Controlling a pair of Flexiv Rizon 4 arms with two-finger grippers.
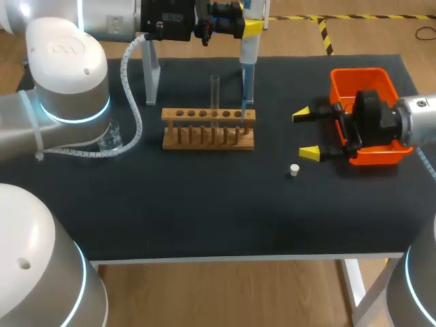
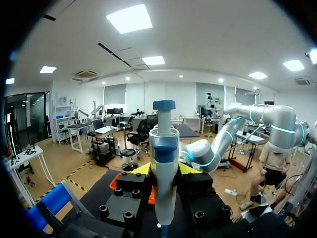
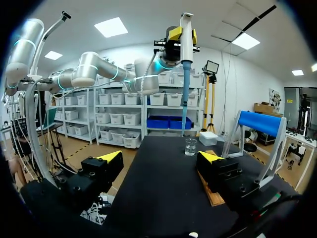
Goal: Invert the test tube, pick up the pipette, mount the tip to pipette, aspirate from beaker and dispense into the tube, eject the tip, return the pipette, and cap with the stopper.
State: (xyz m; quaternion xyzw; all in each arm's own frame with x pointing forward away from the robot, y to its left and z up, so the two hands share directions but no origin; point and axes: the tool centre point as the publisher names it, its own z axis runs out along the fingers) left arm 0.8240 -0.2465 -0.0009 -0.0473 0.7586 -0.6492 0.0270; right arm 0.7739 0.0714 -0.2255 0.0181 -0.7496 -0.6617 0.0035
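Pipette [image 1: 246,65] clamped upright in left tool [image 2: 164,169]; right tool [image 1: 306,134] spread wide.

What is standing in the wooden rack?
One clear test tube stands upright in a hole; other visible holes look empty. The pipette covers the right end of the rack.

The black-topped table [image 1: 204,211] carries a wooden rack [image 1: 208,138] at its middle, toward the back. A small glass beaker [image 1: 110,138] stands well to the rack's left. A white stopper [image 1: 294,170] lies alone to the rack's front right. An orange bin [image 1: 361,82] sits near the right edge, and a white-legged stand [image 1: 151,75] stands at the back left.
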